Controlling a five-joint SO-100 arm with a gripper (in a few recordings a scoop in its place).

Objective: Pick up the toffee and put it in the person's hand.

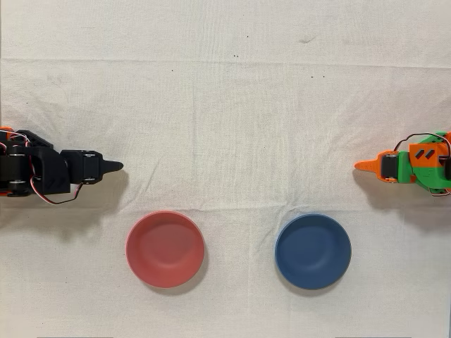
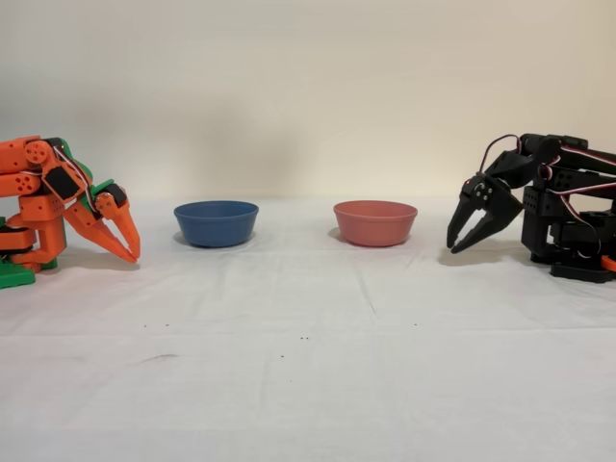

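While the black arm sat folded at the right edge of the fixed view, its gripper hung just above the white cloth, fingers slightly parted and holding nothing. Toffee couldn't be spotted anywhere. Pink bowl and blue bowl stood apart mid-table, orange arm idle.

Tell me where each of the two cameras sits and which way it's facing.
Overhead view: above the table, looking straight down; black arm's claw at left, red bowl nearest it, blue bowl further right.
Fixed view: table height, looking sideways across the cloth toward the wall; black arm's claw at right.
Shared: both bowls, both arms, left-right mirrored; the orange arm idle.
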